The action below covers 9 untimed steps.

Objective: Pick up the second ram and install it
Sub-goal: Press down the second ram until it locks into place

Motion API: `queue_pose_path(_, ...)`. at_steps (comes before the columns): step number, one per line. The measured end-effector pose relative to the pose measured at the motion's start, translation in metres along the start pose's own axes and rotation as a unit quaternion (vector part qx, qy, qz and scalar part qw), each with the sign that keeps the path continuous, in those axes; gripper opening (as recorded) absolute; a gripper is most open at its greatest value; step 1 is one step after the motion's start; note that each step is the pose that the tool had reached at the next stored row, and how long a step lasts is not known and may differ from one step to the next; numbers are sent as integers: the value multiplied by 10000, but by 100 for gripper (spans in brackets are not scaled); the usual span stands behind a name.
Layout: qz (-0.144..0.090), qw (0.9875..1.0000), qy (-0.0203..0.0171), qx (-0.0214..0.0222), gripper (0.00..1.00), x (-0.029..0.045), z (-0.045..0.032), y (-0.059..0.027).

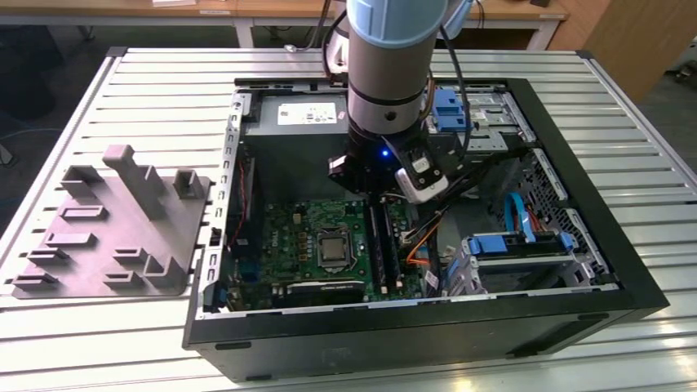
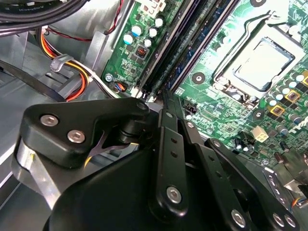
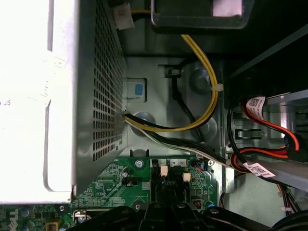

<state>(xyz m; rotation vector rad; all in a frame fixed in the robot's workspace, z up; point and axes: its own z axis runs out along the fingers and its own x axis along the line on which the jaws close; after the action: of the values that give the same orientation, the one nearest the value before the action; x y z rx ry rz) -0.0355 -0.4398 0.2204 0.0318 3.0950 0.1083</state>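
Reaching down into the open computer case, the gripper hangs just over the far end of the memory slots on the green motherboard. In the exterior view, dark sticks lie in those slots with their long axis running from the far side of the case toward the near side, flat edge up. Whether one of them is the second ram, I cannot tell. In the second wrist view the black linkage of the gripper comes to a narrow point over the end of the slots, and the fingers are pinched together, but whether they are clamping anything cannot be told.

Inside the case, the motherboard carries a square processor socket beside the slots. A grey power supply sits at the far wall, and blue drive brackets sit on the exterior view's right. Yellow, black and orange cables loop along the metal wall in the first wrist view.

Beside the case, on the exterior view's left, a grey holder with upright posts rests on the slatted table.
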Motion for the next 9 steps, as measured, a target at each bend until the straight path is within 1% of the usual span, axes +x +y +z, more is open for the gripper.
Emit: queue_pose_path(9, 0, 10000, 0, 0, 10, 2, 29, -2)
